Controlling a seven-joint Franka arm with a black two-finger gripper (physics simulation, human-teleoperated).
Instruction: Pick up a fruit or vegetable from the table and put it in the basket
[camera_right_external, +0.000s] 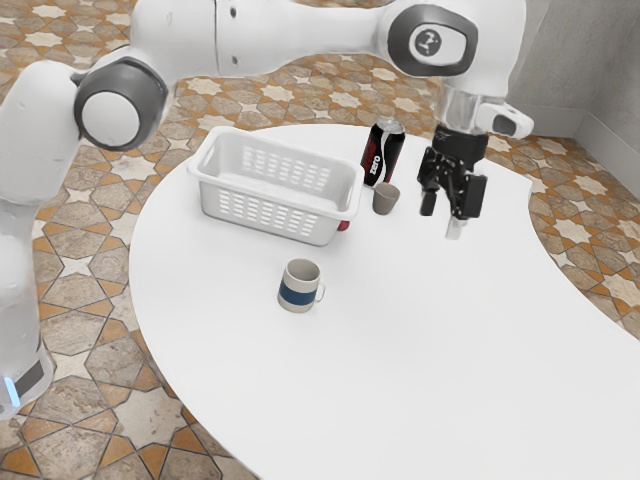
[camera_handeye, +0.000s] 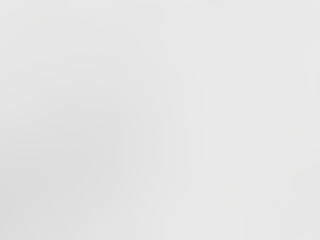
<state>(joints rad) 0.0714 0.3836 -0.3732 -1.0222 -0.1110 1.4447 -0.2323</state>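
black two-finger tool (camera_right_external: 447, 211) is released, fingers apart. small red thing (camera_right_external: 343, 225), probably the fruit, sits just beside the white plastic basket (camera_right_external: 270, 212), exterior view's right. i'd line up over it, descend clear of the basket.

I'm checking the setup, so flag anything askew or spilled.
A red thing peeks out from behind the basket, its shape partly hidden, so it looks tucked away. Nothing looks spilled or askew.
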